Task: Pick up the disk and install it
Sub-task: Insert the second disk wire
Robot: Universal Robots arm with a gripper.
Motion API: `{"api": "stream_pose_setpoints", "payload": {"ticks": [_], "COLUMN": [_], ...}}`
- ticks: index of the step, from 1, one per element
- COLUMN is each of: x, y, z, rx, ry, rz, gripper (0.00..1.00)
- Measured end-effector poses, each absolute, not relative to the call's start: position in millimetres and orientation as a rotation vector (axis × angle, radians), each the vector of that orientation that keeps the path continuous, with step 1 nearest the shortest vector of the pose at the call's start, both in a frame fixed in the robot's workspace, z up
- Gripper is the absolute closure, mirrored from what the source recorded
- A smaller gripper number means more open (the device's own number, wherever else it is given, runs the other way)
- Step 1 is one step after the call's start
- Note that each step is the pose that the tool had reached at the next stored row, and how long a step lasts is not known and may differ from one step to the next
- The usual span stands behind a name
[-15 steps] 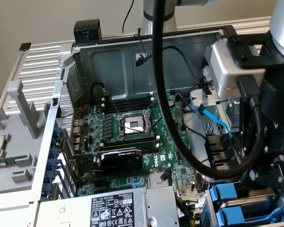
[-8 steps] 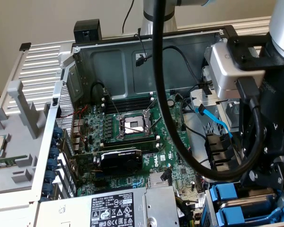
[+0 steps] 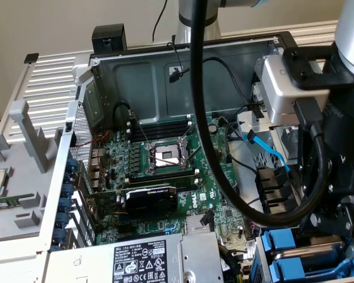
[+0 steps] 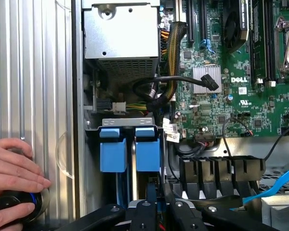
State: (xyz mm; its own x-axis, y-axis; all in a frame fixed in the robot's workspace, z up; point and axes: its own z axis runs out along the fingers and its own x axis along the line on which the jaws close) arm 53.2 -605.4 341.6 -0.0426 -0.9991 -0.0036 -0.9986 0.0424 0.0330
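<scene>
The disk [image 4: 148, 149] stands in the drive bay of an open computer case, its blue carrier end facing the wrist camera. It is the one of two blue carriers nearer the motherboard. The exterior view has the disk [image 3: 283, 240] at its lower right. My gripper [image 4: 151, 195] sits at the disk's near end, fingers drawn close together on the carrier's edge. From the exterior camera, my gripper [image 3: 336, 233] hangs just over the bay.
A second blue carrier [image 4: 112, 149] stands beside the disk. The power supply [image 4: 120, 38], motherboard [image 4: 241, 86], black cable connectors [image 4: 216, 168] and a blue data cable [image 4: 274, 185] crowd the bay. A person's hand [image 4: 14, 173] holds a black knob [image 4: 12, 204] outside the case wall.
</scene>
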Motion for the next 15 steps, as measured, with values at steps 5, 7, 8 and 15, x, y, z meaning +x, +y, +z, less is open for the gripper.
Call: {"api": "stream_pose_setpoints", "payload": {"ticks": [5,7,8,15], "x": [53.3,53.3,53.4,54.2], "y": [-605.4,-605.4,-605.4,-605.4], "z": [340.7,340.3,340.2,338.6], "rx": [2.160,2.159,2.159,2.160], "ry": [-2.253,-2.254,-2.254,-2.254], "rz": [-0.041,-0.041,-0.041,-0.042], "gripper": [0.84,0.84,0.84,0.84]}}
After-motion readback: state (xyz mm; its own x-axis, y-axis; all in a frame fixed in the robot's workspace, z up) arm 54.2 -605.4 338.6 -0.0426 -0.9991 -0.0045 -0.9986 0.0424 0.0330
